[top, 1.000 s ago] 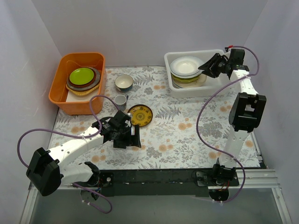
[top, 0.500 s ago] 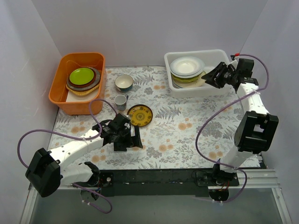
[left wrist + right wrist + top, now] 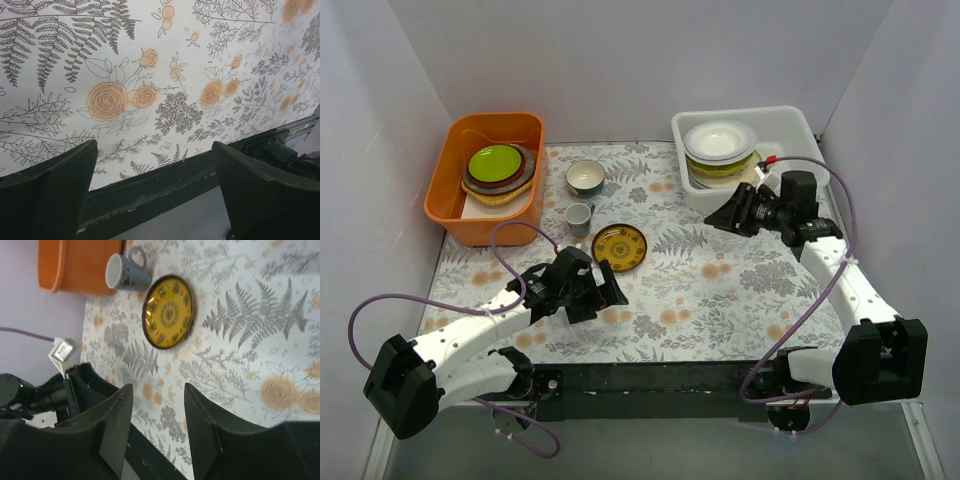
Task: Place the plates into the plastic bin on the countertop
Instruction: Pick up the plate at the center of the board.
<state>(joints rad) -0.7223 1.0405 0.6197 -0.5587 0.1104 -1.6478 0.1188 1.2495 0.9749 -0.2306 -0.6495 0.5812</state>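
Note:
A small brown-and-yellow patterned plate (image 3: 619, 247) lies flat on the flowered countertop (image 3: 720, 285); the right wrist view shows that plate (image 3: 168, 311) ahead of the fingers. The white plastic bin (image 3: 790, 118) at the back right holds a stack of plates with a white one (image 3: 720, 140) on top. More plates, a lime one (image 3: 495, 161) uppermost, sit in the orange tub (image 3: 455, 215). My left gripper (image 3: 608, 293) (image 3: 155, 195) hangs wide open and empty over the cloth near the table's front edge. My right gripper (image 3: 716, 221) (image 3: 158, 390) is open and empty, in front of the bin.
A small bowl with a teal outside (image 3: 585, 177) and a grey cup (image 3: 578, 217) (image 3: 126, 271) stand on the cloth between the orange tub and the patterned plate. The black front rail (image 3: 165, 185) runs under the left fingers. Pale walls close in the sides.
The right arm swung away from over the bin, left and toward the front, over the cloth in front of it. The left gripper opened wider and shifted slightly toward the back.

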